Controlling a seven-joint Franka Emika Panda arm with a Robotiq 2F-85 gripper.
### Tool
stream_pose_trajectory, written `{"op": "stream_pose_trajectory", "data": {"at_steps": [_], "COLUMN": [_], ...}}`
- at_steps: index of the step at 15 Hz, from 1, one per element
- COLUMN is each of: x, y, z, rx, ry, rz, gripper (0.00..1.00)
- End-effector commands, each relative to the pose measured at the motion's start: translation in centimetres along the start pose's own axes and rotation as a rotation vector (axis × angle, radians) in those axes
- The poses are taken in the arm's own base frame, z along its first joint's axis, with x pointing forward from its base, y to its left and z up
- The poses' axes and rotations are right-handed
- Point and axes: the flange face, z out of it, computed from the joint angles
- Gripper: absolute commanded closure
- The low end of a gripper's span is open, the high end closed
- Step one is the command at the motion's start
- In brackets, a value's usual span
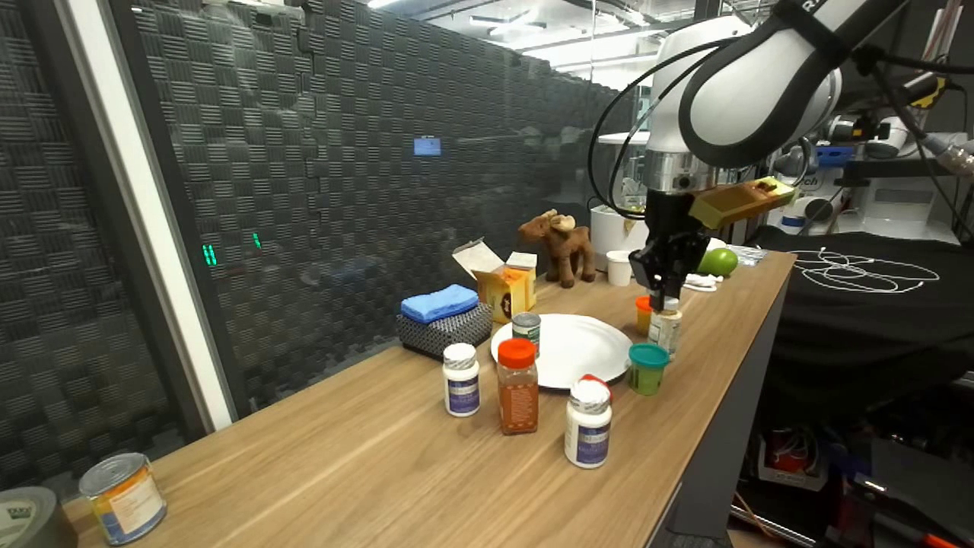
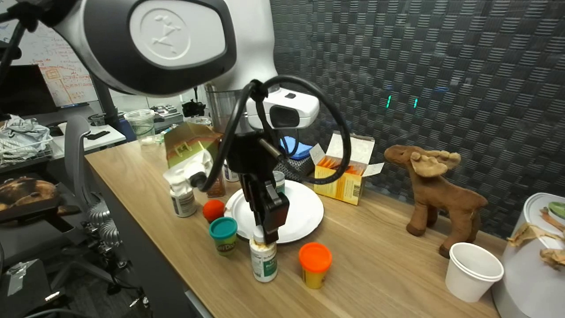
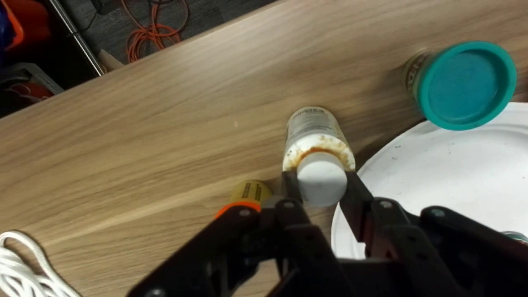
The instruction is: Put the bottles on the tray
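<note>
My gripper [image 3: 321, 181] is shut around the white cap of a pale bottle [image 3: 313, 123], a finger on each side of the cap. This bottle [image 2: 264, 260] stands upright on the wooden table, close beside the round white plate, the tray [image 3: 433, 165]. In an exterior view, a white bottle with a purple label [image 1: 461, 384], a red-capped bottle of orange-red contents [image 1: 518, 399] and another white bottle [image 1: 588, 430] stand at the plate's near side, off it. A small tin can [image 1: 526, 327] is the only item seen on the plate [image 1: 586, 346].
A teal-lidded tub [image 2: 223, 236] and an orange-lidded tub [image 2: 314, 267] flank the gripped bottle. A red ball [image 2: 213, 210] lies by the plate. Behind it are an opened yellow carton [image 2: 337, 185] and a dark box with a blue cloth [image 1: 440, 303]. A toy moose [image 2: 437, 194] stands farther along.
</note>
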Motion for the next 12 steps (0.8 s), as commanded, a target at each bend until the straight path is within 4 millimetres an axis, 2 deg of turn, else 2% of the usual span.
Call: {"op": "stream_pose_trajectory", "data": {"at_steps": [1, 4, 6, 9, 12], "x": [0.6, 1.7, 3.2, 5.6, 7.0], "y": [0.1, -1.0, -2.7, -6.0, -9.1], "z": [-3.4, -7.3, -9.7, -10.5, -8.8], "rx": [-0.04, -0.089, -0.104, -0.076, -0.064], "ry": [0.012, 0.064, 0.106, 0.112, 0.079], "rz": [0.006, -0.032, -0.074, -0.127, -0.186], "gripper": [0.88, 0.88, 0.89, 0.91, 0.89]}}
